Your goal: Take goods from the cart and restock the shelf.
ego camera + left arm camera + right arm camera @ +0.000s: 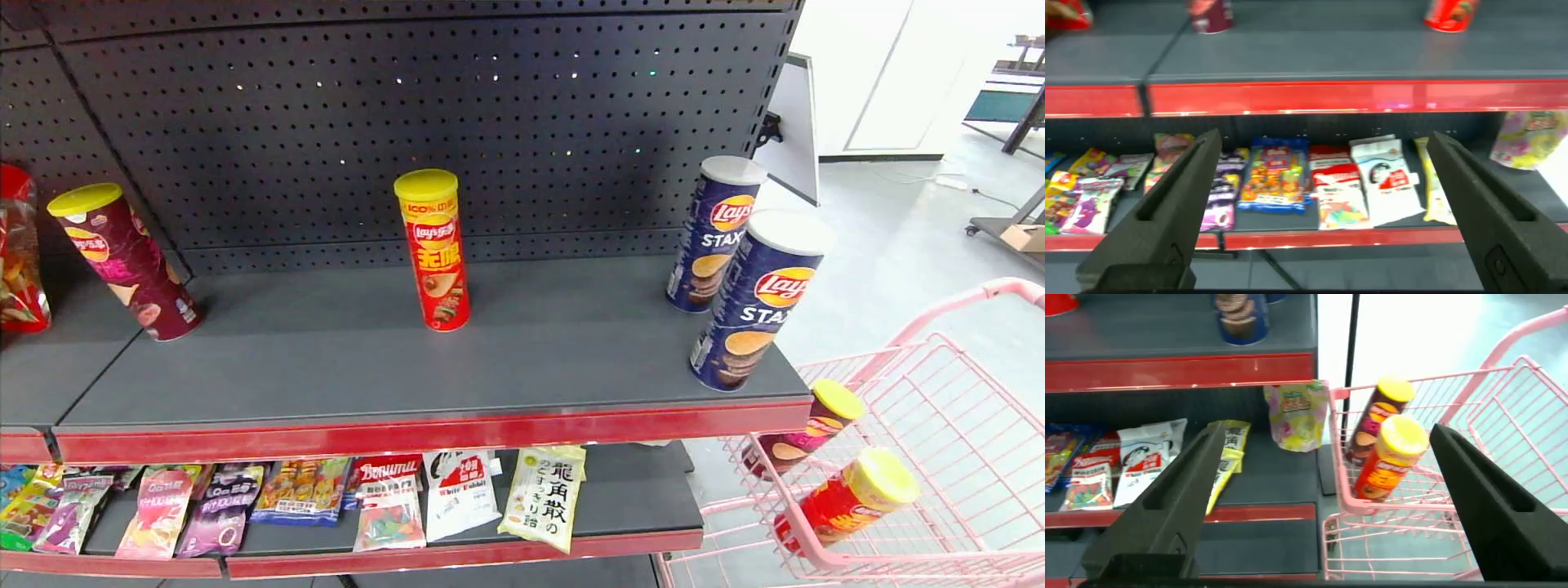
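Left gripper [1323, 137] spread wide, fingers [1167, 220] touching nothing, facing snack bags [1278, 175] on the lower shelf [1372, 238]. Right gripper [1327, 433] equally wide and empty, facing the pink cart [1519, 400]. Inside the cart, tilted against its wall: red can [849, 498] and maroon can [804, 429]. Upright on the upper shelf [408, 359]: two blue cans [759, 298].
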